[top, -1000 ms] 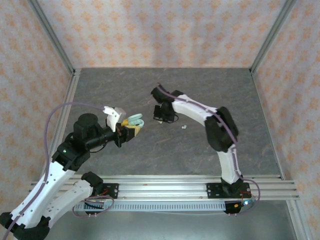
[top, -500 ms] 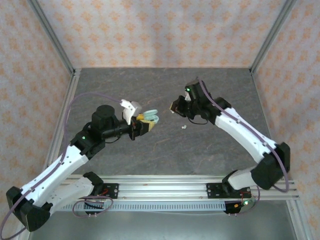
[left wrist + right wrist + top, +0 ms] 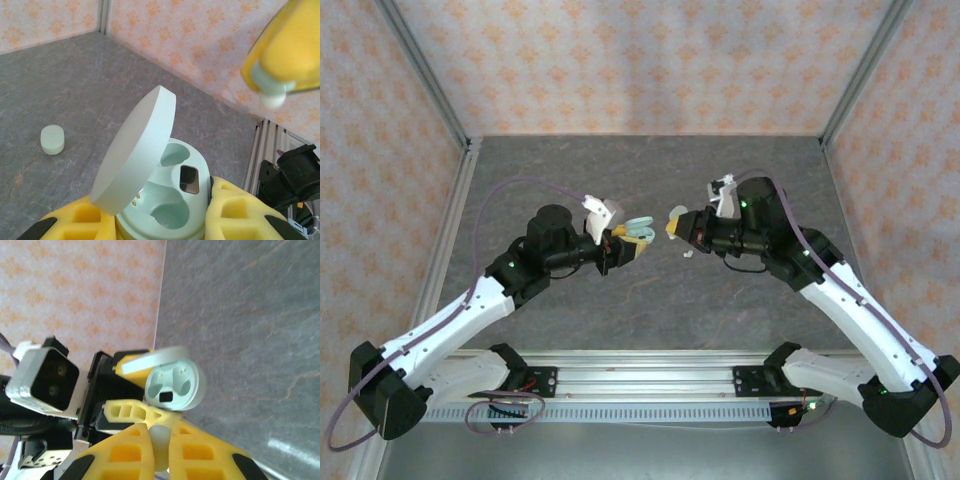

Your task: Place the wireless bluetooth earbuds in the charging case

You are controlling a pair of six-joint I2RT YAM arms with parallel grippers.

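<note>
The charging case (image 3: 172,202) is a pale mint oval with its lid (image 3: 134,152) swung open and both sockets empty. My left gripper (image 3: 162,222) is shut on its base and holds it above the table; from above I see this gripper (image 3: 623,246) and the case (image 3: 640,229) at mid-table. My right gripper (image 3: 159,432) is shut on one whitish-mint earbud (image 3: 160,442) and faces the open case (image 3: 175,382) from a short gap. That gripper (image 3: 674,226) hangs just right of the case. The held earbud (image 3: 270,90) shows between yellow fingers (image 3: 292,42). Another earbud (image 3: 687,253) lies on the table.
The loose earbud (image 3: 52,139) rests on the grey tabletop (image 3: 740,180), below and between the two grippers. Patterned walls with metal posts (image 3: 420,70) enclose the table, and a rail (image 3: 650,375) runs along the near edge. The left wrist camera (image 3: 42,377) faces my right gripper.
The left arm has swung inward, and the right has lifted and drawn back to the right. The left carried the open case to the right, and the right gripper turned from the far middle to face the case closely, still shut on its earbud.
</note>
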